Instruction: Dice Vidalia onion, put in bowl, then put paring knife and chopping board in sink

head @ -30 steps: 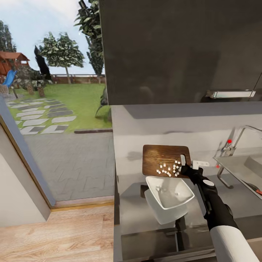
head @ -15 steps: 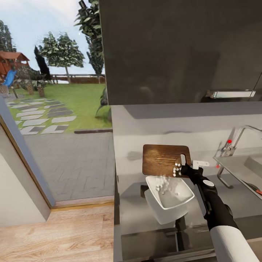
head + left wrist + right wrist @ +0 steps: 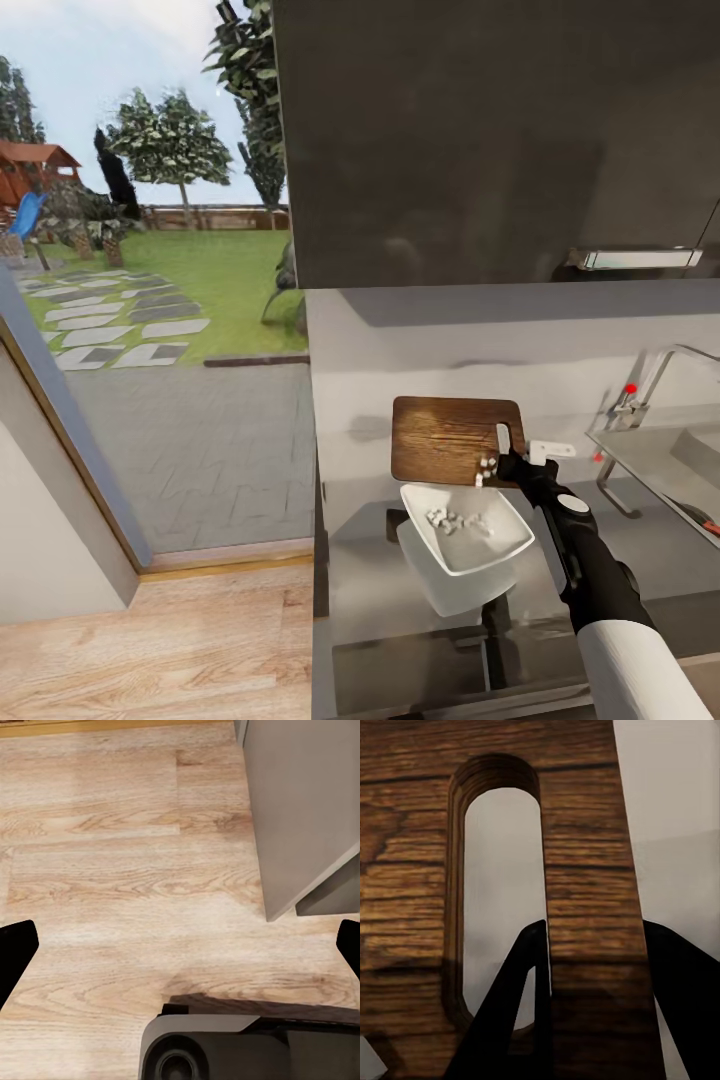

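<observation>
My right gripper (image 3: 512,462) is shut on the chopping board (image 3: 450,438), holding it by its handle slot end above the white bowl (image 3: 500,545) on the countertop (image 3: 370,345). In the right wrist view one finger (image 3: 506,1009) passes through the slot and the other sits outside the chopping board's (image 3: 585,870) edge. The Vidalia onion is now small white dice: a few (image 3: 487,464) cling to the board's lower edge, several (image 3: 450,519) lie in the bowl. What looks like the paring knife (image 3: 706,522) lies in the sink (image 3: 660,460). My left gripper (image 3: 180,945) hangs open over the wooden floor.
A chrome tap (image 3: 655,375) with a red knob stands behind the sink at the right. Dark wall cabinets (image 3: 500,140) hang above the counter. Left of the counter a glass wall looks onto a garden, with wooden floor (image 3: 150,640) in front.
Most of the diced onion has slid off the board's lower edge into the bowl; only a few dice remain on the board. The arm and board have hardly moved.
</observation>
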Available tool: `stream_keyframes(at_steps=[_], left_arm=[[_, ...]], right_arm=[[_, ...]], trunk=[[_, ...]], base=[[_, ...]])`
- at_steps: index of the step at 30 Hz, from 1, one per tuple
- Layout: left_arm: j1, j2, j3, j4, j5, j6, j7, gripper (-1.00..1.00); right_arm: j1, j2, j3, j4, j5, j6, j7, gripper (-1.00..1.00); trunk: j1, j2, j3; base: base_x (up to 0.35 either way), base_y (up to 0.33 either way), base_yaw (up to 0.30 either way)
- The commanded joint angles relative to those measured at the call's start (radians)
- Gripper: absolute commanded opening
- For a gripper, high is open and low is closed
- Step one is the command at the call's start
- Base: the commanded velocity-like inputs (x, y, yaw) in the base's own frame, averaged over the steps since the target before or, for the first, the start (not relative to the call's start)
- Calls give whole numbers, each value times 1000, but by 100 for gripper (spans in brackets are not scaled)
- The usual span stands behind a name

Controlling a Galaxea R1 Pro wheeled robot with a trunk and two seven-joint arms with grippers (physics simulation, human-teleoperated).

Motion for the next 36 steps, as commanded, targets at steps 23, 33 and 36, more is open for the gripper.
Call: stream_keyframes(at_steps=[23,33,36], left_arm=[[0,1,-8,-1,10,-2,7,100],[0,1,-8,-1,10,-2,7,100],[0,1,-8,-1,10,-2,7,100]], right_arm=[[-1,0,-2,35,5,-70,1,-100],[-1,0,-2,40,3,-73,1,-100],[-1,1,-2,40,3,-74,1,-100]], trunk=[[0,-2,-2],[0,-2,-2],[0,-2,-2]], base=[[0,0,0],[0,0,0],[0,0,0]])
